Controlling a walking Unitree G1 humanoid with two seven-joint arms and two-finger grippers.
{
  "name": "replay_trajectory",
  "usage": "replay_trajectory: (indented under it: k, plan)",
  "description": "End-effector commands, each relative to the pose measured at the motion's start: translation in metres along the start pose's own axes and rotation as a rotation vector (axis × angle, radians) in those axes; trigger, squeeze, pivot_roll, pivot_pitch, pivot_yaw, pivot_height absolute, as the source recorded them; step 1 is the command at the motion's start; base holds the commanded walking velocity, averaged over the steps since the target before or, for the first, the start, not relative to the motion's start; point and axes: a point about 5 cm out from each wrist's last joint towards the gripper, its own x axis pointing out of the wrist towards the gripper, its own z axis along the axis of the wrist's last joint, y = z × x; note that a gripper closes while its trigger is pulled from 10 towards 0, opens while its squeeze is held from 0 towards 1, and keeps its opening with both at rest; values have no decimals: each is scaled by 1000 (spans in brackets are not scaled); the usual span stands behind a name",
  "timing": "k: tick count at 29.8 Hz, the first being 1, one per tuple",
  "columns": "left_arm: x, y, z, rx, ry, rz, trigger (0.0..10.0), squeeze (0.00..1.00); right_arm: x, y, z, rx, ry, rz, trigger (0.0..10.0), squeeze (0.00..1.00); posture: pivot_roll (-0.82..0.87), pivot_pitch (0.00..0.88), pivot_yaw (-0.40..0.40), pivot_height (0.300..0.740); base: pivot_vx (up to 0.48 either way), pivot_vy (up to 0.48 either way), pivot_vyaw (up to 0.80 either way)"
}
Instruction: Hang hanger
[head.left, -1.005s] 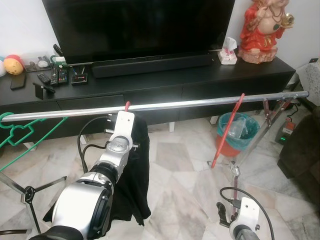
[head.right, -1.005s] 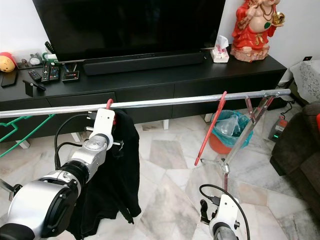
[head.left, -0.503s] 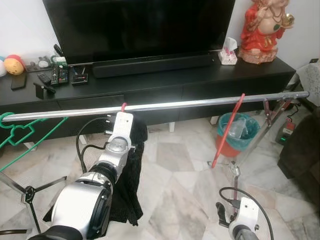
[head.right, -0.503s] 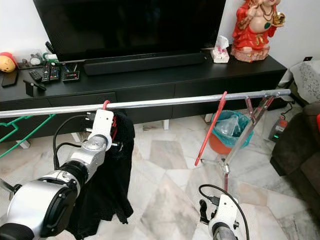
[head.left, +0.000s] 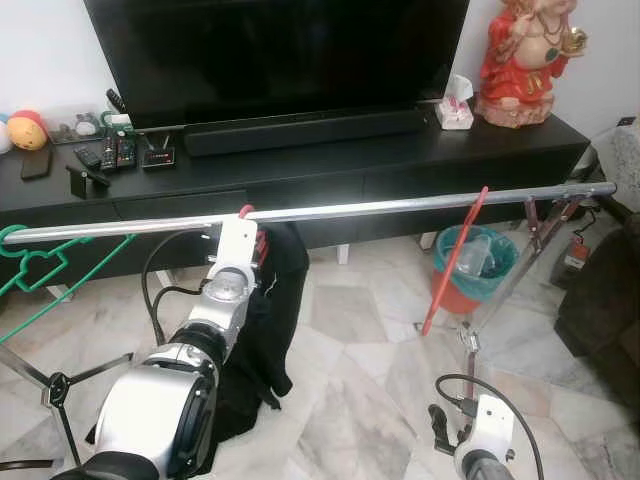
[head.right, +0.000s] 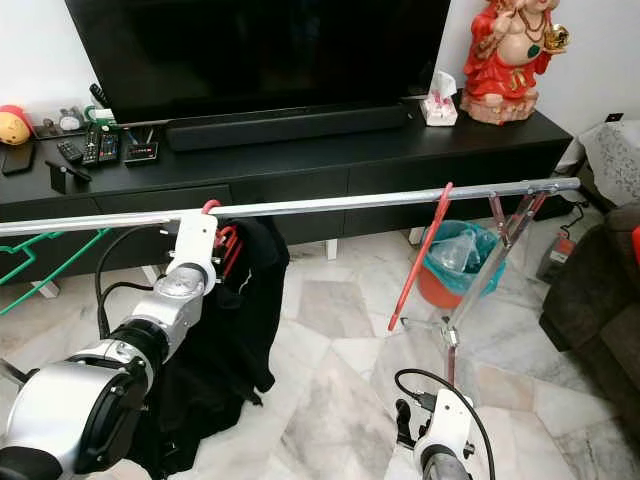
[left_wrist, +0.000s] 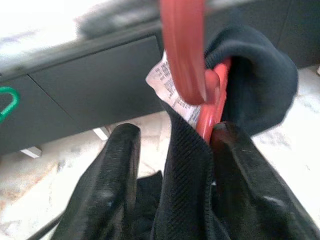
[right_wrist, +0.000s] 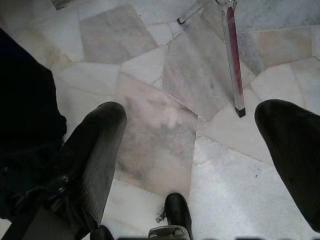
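Since the left hand (left_wrist: 172, 165), open around the red hanger (left_wrist: 186, 55), shifted leftwards, its hook reaches the rail (head.left: 400, 208); right hand (right_wrist: 200, 165) hangs apart.

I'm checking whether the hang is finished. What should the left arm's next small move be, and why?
Probably back away from the hanger: the red hanger's hook sits at the rail, while the left end effector is open around the hanger carrying the black garment.
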Motion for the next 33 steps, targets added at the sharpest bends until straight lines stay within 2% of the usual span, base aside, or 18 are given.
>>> replay_trajectory:
  k: [1, 5, 8, 9, 10, 11, 17, 21, 22, 23, 28, 30, 33]
  plan:
    - [1, 10, 9, 6, -62, 24, 10000, 1000, 0, 0, 1, 10, -5, -3, 10000, 0, -71, 0, 5, 740, 0, 0, 0]
    - [0, 17, 7, 10, -81, 31, 10000, 1000, 0, 0, 0, 9, -3, -4, 10000, 0, -68, 0, 4, 740, 0, 0, 0]
    - [-4, 25, 8, -35, -128, 9, 10000, 1000, -1, -1, -1, 6, 0, -5, 10000, 0, -64, 0, 4, 740, 0, 0, 0]
    - [-7, 24, 9, -71, -156, -30, 10000, 255, -1, -2, -1, 4, 2, -5, 10000, 0, -62, 0, 4, 740, 0, 0, 0]
    - [-8, 23, 10, -79, -166, -45, 10000, 255, -1, -2, -1, 3, 3, -4, 10000, 0, -62, 0, 4, 740, 0, 0, 0]
    - [-11, 22, 11, -91, -182, -64, 10000, 0, -1, -2, -2, 2, 4, -4, 10000, 0, -62, 0, 4, 740, 0, 0, 0]
    - [-27, 22, 16, -115, -253, -126, 10000, 0, -2, -3, -5, 0, 16, -4, 10000, 0, -64, 0, 10, 740, 0, 0, 0]
    - [-38, 32, 15, -89, -290, -128, 10000, 0, -2, -3, -6, 0, 22, -5, 10000, 0, -63, 0, 13, 740, 0, 0, 0]
    - [-46, 41, 2, -34, -306, -131, 10000, 0, -2, -3, -6, -1, 26, -6, 10000, 0, -63, 0, 16, 740, 0, 0, 0]
    - [-49, 44, -2, -20, -307, -135, 10000, 0, -2, -3, -6, -1, 28, -7, 10000, 0, -64, 0, 16, 740, 0, 0, 0]
    - [-69, 69, -34, 2, -283, -83, 10000, 0, -2, -4, -7, 2, 31, -8, 10000, 0, -61, 0, 21, 740, 0, 0, 0]
    - [-75, 81, -47, -1, -265, -45, 10000, 0, -3, -6, -7, 2, 32, -10, 10000, 0, -61, 0, 21, 740, 0, 0, 0]
    - [-89, 108, -83, 15, -180, 94, 10000, 0, -3, -7, -8, 0, 35, -10, 10000, 0, -54, 0, 22, 740, 0, 0, 0]
